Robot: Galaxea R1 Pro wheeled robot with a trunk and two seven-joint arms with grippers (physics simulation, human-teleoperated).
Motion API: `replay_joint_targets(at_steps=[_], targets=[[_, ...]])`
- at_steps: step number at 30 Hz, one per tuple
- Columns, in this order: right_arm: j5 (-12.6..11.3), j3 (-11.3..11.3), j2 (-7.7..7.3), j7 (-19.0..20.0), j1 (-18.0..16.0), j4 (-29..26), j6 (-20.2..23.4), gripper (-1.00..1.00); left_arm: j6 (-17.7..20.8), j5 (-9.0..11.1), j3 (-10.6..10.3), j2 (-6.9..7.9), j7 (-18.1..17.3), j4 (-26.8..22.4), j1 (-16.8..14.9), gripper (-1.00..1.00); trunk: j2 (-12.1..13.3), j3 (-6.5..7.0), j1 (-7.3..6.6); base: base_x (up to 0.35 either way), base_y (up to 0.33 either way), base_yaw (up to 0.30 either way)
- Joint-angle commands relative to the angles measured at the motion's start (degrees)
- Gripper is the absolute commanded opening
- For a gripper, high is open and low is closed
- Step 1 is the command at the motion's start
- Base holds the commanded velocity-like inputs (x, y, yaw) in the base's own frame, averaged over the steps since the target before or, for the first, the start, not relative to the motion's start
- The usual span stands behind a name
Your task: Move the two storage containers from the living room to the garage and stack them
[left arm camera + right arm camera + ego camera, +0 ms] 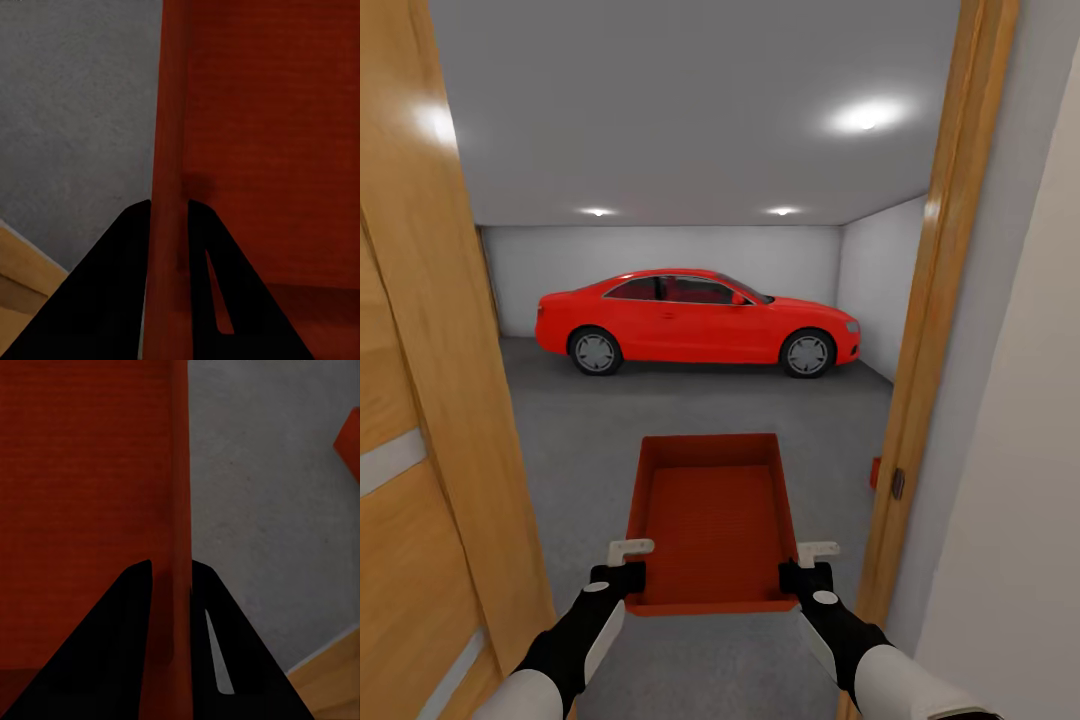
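You held one orange-red storage container (712,520) in front of you with both arms, at the doorway into the garage. Your left gripper (628,566) was clenched on the container's left wall near the closest corner, and your right gripper (809,567) was clenched on the right wall in the same way. In the left wrist view the two dark fingers (112,292) stood one on each side of the thin ribbed wall (169,150), touching it. The right wrist view showed the same grasp on the other wall (180,495).

The container was carried level, above the dark grey concrete floor (580,440). The orange wooden door frame (930,300) stood just beside you on both sides. A red car (695,320) was parked well apart, near the far white wall. A small red thing (875,472) was partly hidden behind the right frame; you could not tell what it was.
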Motion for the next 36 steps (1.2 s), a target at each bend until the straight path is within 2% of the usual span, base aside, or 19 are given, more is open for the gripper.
replay_joint_targets(at_steps=[1, 11, 19, 36], targets=[[-1.3, -2.3, -0.04, -5.6, -0.1, 0.1, -0.1, -1.0, -2.6, -0.9, 0.6, 0.1, 1.2, -0.3, 0.0, -1.0, -0.1, -0.08, 0.01, 0.012, 0.001, 0.0], [-1.3, -2.3, -0.03, -5.6, -0.1, 0.1, -0.4, -1.0, -2.6, -0.8, 0.6, 0.1, 1.2, -0.2, 0.0, -1.0, -0.1, -0.08, 0.01, 0.221, 0.087, 0.0], [-1.3, -2.3, -0.03, -5.6, -0.1, 0.1, -0.4, -1.0, -2.7, -0.9, 0.6, 0.1, 1.2, -0.3, 0.0, -1.0, -0.1, -0.08, 0.01, 0.082, 0.014, 0.0], [-1.3, -2.3, -0.03, -5.6, -0.1, 0.1, -0.1, -1.0, -2.6, -0.8, 0.5, 0.11, 1.2, -0.1, 0.0, -1.0, -0.1, -0.08, 0.01, 0.309, 0.0, 0.0]])
